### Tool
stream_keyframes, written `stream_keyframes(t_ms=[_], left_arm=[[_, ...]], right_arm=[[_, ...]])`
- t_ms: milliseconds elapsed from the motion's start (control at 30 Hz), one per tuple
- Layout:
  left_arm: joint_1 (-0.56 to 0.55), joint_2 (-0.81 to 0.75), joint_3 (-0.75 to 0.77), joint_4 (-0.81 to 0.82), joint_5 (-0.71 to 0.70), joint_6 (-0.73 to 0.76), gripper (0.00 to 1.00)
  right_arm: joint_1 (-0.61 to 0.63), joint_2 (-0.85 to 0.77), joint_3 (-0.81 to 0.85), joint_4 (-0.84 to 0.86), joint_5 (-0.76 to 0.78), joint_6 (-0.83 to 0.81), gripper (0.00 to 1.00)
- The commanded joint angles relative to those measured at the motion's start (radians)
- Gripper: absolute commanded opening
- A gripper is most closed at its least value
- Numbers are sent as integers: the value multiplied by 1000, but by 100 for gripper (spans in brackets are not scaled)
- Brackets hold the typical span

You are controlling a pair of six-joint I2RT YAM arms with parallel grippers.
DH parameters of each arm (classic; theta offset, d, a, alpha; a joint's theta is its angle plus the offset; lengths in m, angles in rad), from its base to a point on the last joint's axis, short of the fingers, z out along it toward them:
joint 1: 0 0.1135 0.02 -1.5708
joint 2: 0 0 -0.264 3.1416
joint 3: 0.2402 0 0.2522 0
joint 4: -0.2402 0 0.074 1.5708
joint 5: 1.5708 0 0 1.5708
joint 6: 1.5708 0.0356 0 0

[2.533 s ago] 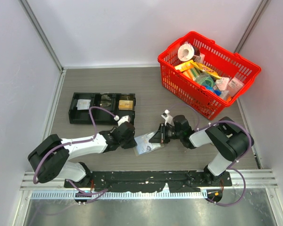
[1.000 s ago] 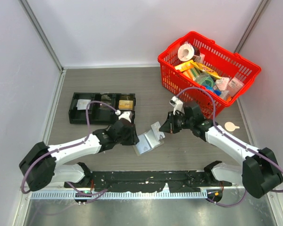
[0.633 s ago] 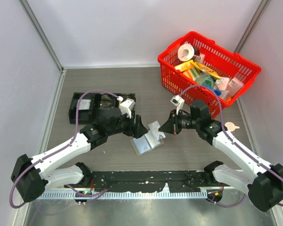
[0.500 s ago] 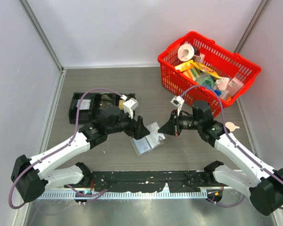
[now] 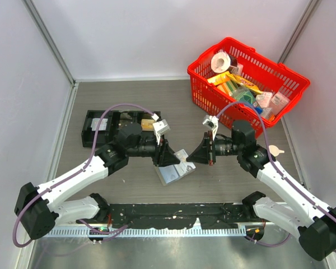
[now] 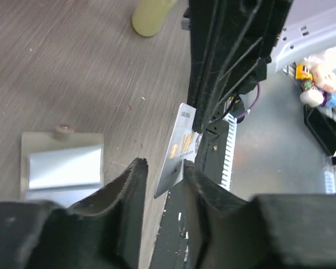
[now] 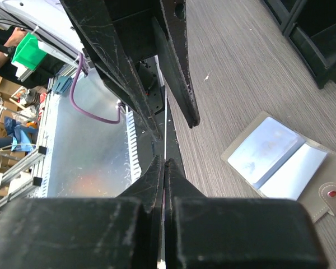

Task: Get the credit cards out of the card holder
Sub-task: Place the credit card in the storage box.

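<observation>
right fingers (image 7: 151, 182): pinched shut on one end of a card (image 6: 182, 148), which is held in the air at the centre of the top view and shows edge-on in the right wrist view.
left fingers (image 6: 126, 190): part open, one on each side of the card's other end. A gap shows at one face, so no clamp yet as far as I can see.
card: whitish with gold print, fully clear of the holder (image 7: 274, 157), hanging between the two arms above the worktop (image 5: 129, 101).
holder: lies open and flat on the worktop, just below-left of the card in the top view and at lower left in the left wrist view. Pale blue and whitish panels face up, with a snap tab at one end. Neither arm touches it.
done: one card is out.
left: can't tell whether the pockets hold more cards; the panels look pale and flat, nothing sticks out.
tray (image 5: 92, 137): upper left of the top view. Pale bits sit in its compartments, too small to identify.
step, my read: a mid-air handover from right to left. The card goes nowhere until the left fingers close.
</observation>
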Motion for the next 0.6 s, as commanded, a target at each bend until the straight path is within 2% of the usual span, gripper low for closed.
stream_keyframes(t_ms=[0, 67, 133, 200, 267, 300, 333, 367, 400, 433, 567], left_arm=[[4, 3, 28, 139, 90, -16, 28], [4, 6, 20, 165, 98, -34, 17], [4, 6, 19, 177, 104, -43, 0], [9, 0, 17, 174, 92, -45, 0], [23, -11, 9, 164, 66, -49, 0], [34, -23, 6, 153, 37, -54, 0], [50, -34, 3, 138, 11, -60, 0], [69, -48, -1, 124, -11, -66, 0], [95, -60, -7, 112, -41, -77, 0], [119, -77, -14, 90, -76, -89, 0], [277, -146, -30, -31, -263, -123, 0]], right_arm=[[12, -10, 25, 57, -34, -7, 1], [15, -7, 21, 57, -34, -10, 1], [14, -6, 18, 57, -28, -10, 1], [14, -6, 16, 54, 4, -11, 5], [14, -12, 8, 46, 50, -14, 18], [14, -16, 5, 45, 86, -13, 30], [14, -20, 5, 40, 100, -13, 35], [14, -21, 4, 36, 129, -11, 46], [14, -26, 5, 33, 157, -13, 50], [14, -27, 7, 27, 169, -13, 59], [12, -35, 11, -13, 252, -30, 75]])
